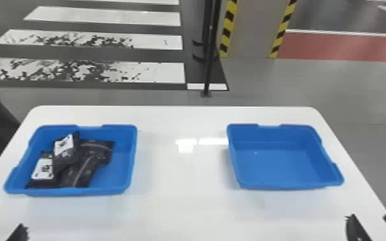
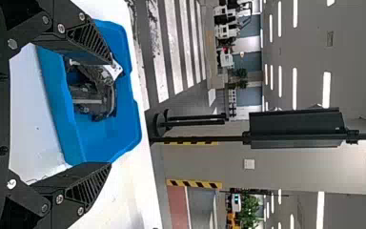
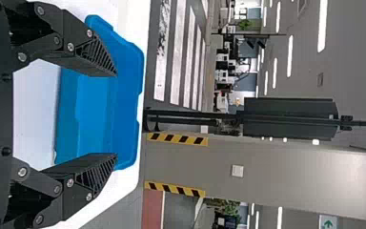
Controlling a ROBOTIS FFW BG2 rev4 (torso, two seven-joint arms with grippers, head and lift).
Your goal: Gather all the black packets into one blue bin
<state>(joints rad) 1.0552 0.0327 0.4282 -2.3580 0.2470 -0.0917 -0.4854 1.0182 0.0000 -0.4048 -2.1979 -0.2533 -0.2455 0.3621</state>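
So your left pincer (image 1: 19, 233) is released, fingers wide apart, at the near left of the white table (image 1: 182, 198), and your right pincer (image 1: 369, 218) is just as spread at the table's near right. You've got one blue bin (image 1: 131, 160) on the table's left side, another blue bin (image 1: 275, 163) on its right. Your black packets (image 1: 88, 163) are all heaped in the table's left-hand bin, a couple showing white labels (image 1: 44, 168).
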